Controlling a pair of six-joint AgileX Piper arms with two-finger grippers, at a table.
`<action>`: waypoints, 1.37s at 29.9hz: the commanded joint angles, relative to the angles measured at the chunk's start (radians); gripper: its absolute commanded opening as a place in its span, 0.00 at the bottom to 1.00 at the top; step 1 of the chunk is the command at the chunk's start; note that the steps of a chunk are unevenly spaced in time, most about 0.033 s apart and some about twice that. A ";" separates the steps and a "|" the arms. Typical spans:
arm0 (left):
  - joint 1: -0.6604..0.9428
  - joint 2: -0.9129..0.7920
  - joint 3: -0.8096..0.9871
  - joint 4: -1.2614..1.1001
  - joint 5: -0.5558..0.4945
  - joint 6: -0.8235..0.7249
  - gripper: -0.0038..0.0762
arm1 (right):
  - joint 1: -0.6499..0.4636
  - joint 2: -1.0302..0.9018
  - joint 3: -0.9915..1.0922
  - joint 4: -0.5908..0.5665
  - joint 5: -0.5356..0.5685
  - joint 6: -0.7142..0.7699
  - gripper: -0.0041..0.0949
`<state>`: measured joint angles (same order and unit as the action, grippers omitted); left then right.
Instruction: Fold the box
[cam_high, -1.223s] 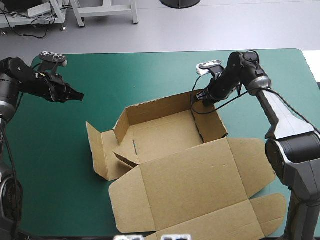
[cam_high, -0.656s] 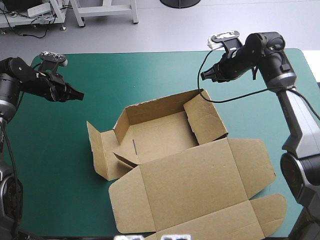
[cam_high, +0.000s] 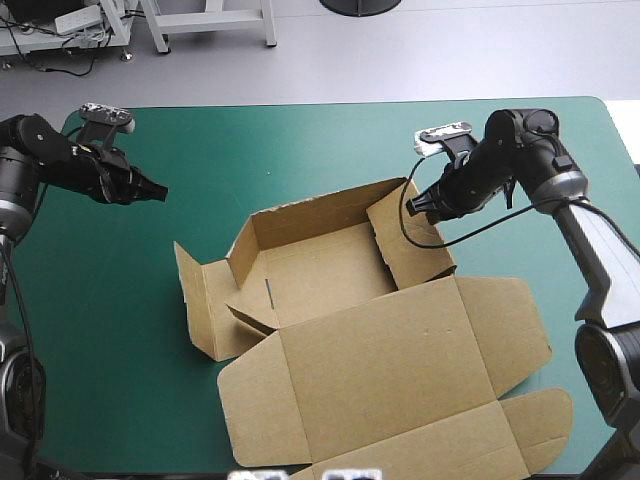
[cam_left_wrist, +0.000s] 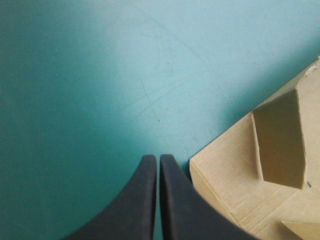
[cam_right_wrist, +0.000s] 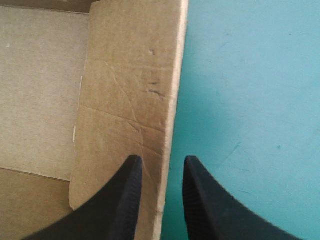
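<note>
The box (cam_high: 340, 300) lies in the middle of the table and, judging by its shape, is about half folded. Nearest the robot, the lid (cam_high: 400, 370) is flat on the teal-green cover (cam_high: 300, 140), with its side tabs spread and nothing tucked. Beyond the lid the tray is only partly made. The back wall (cam_high: 320, 212) stands. The right wall (cam_high: 415, 240) is up but leans and looks untucked. The left side panel (cam_high: 200, 300) is splayed outward, with a small corner flap (cam_high: 250, 318) loose inside the tray.

The right claw (cam_right_wrist: 161, 162) is at the far top corner of the right wall. Its black fingers are a little apart, and the wall's top edge runs straight ahead through the gap. The tray floor lies beside one finger and bare cover beside the other. Nothing shows the board being pinched, so I judge this claw open and lined up to grip or press that wall.

The left claw (cam_left_wrist: 154, 159) is closed and empty, with its tips meeting. A corner of the box is just ahead of it and to one side, but it is well apart from the box in the high view.

The right wall is not yet secured, and the left side is not yet raised and tucked.
</note>
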<state>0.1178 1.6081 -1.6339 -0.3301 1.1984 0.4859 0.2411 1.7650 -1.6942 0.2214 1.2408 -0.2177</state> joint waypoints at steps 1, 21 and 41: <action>0.001 -0.036 -0.026 -0.026 -0.016 0.000 0.07 | -0.004 -0.019 -0.017 0.085 0.009 -0.037 0.32; 0.001 -0.036 -0.026 -0.026 -0.022 0.000 0.06 | -0.004 0.078 -0.015 0.018 0.009 -0.064 0.32; 0.001 -0.034 -0.026 -0.018 -0.022 0.000 0.06 | -0.004 0.066 -0.136 0.023 0.009 -0.020 0.32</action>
<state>0.1178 1.6092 -1.6339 -0.3236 1.2051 0.4859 0.2367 1.8856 -1.7991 0.2277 1.2368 -0.2400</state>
